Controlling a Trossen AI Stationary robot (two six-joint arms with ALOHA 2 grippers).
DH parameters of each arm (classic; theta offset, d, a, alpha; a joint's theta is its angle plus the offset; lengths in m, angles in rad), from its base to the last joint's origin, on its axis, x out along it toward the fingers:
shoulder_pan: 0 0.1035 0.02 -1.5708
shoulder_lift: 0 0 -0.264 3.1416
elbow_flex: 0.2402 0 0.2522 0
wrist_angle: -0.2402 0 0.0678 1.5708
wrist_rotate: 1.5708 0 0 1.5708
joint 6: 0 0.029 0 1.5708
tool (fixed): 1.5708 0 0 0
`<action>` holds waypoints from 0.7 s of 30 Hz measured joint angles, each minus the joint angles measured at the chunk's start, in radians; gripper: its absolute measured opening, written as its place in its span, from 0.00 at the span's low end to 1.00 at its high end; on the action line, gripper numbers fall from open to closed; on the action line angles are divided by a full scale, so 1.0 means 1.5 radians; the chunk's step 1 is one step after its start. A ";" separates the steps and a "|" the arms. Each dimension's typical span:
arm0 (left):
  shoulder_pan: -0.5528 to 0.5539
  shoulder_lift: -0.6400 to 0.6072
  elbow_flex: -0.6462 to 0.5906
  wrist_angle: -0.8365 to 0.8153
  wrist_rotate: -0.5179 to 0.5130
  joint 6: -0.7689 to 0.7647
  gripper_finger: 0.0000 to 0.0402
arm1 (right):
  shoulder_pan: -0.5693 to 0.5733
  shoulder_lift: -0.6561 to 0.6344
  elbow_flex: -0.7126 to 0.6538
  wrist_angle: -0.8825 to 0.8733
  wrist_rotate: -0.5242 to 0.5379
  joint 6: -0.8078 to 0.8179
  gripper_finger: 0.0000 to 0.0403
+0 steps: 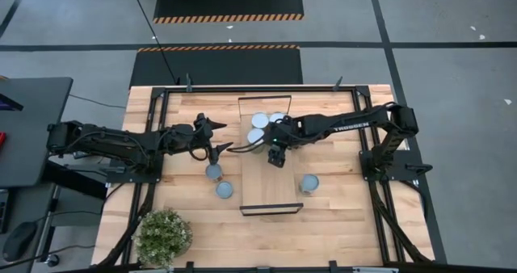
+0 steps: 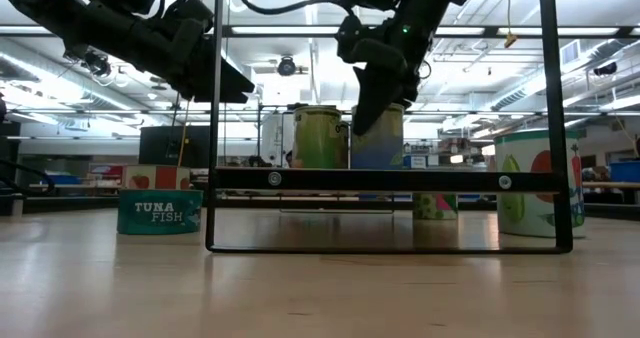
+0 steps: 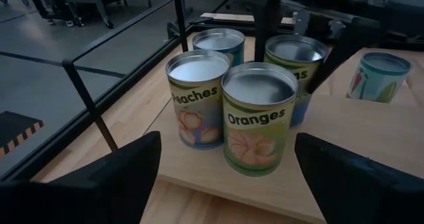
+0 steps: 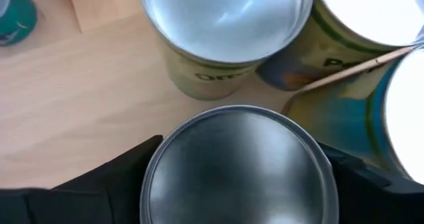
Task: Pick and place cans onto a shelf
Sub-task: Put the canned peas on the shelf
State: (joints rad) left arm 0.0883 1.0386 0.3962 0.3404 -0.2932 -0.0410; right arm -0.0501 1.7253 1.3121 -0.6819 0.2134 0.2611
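Observation:
The shelf lies along the middle of the table, with three cans standing at its far end. In the left wrist view they read Peaches and Oranges, with one can behind. My right gripper is over the shelf, shut on a fourth can beside them. My left gripper is open and empty just left of the shelf, facing the cans. Three more cans stand on the table. My right gripper holds the can by its upper side wall, one finger on each side, just below the silvery top. The fingers come from above, pointing down. The can stands upright with its base at the shelf board, next to the Oranges can.
A bushy plant stands at the near left corner. The shelf's black end frame stands across the low view. A tuna can and a taller can stand on the table either side of the shelf.

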 joint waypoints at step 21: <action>-0.002 0.000 0.000 -0.006 0.000 -0.001 0.88 | 0.024 -0.001 0.097 -0.091 0.068 -0.026 0.92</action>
State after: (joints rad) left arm 0.0860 1.0386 0.3965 0.3309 -0.2932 -0.0418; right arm -0.0133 1.7241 1.4575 -0.8187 0.3161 0.2226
